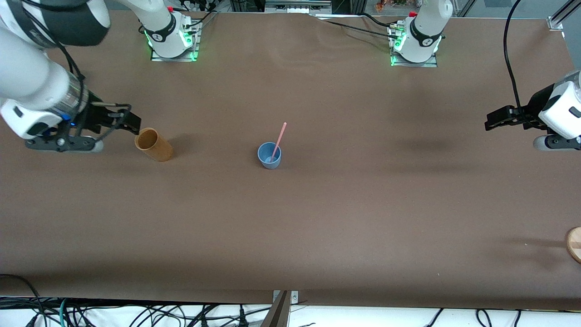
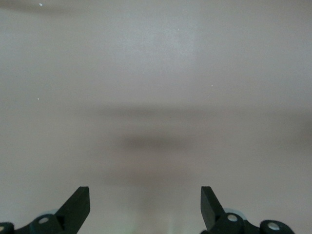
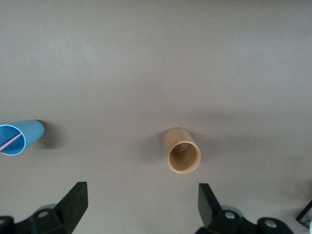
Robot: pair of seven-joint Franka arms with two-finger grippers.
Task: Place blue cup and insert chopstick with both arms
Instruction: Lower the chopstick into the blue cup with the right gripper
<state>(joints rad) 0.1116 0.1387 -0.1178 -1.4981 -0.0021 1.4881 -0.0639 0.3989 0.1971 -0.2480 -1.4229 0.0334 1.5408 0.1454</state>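
We log the blue cup (image 1: 269,156) upright mid-worktop (image 1: 317,218) with the chopstick (image 1: 278,140) inside, task seemingly complete, left gripper (image 1: 489,121) and right gripper (image 1: 135,122) both open and empty.

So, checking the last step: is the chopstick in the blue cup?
In. The chopstick leans inside the upright blue cup, its upper end sticking out above the rim.

A round wooden object (image 1: 575,244), possibly a disc, is cut off by the edge, well apart from both grippers' fingers.
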